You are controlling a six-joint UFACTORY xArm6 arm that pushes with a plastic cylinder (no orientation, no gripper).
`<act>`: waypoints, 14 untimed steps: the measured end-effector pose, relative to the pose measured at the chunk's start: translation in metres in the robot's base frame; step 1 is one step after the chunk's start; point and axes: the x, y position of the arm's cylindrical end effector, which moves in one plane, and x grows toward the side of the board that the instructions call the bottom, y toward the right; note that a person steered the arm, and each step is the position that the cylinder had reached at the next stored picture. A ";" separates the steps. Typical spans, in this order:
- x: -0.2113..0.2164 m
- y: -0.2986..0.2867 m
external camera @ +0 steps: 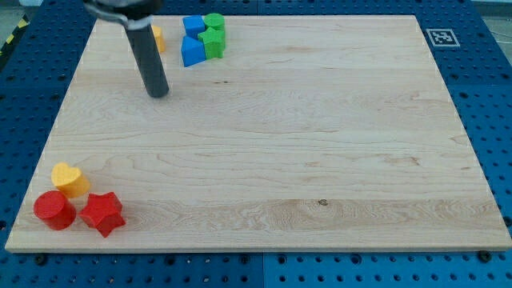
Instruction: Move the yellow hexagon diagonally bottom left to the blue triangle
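Note:
My tip (158,94) rests on the board near the view's top left. The yellow hexagon (158,38) sits just above it, partly hidden behind the dark rod. The blue triangle (192,52) lies to the right of the hexagon and up-right of my tip. My tip is apart from both blocks, below the hexagon and to the lower left of the triangle.
A second blue block (194,25) and two green blocks (214,43) (214,22) cluster by the triangle at the view's top. A yellow heart (70,179), a red cylinder (54,210) and a red star (102,213) sit at the bottom left. A marker tag (440,37) is at the board's top right.

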 end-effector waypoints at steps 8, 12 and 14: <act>-0.137 -0.068; -0.135 -0.042; -0.135 -0.039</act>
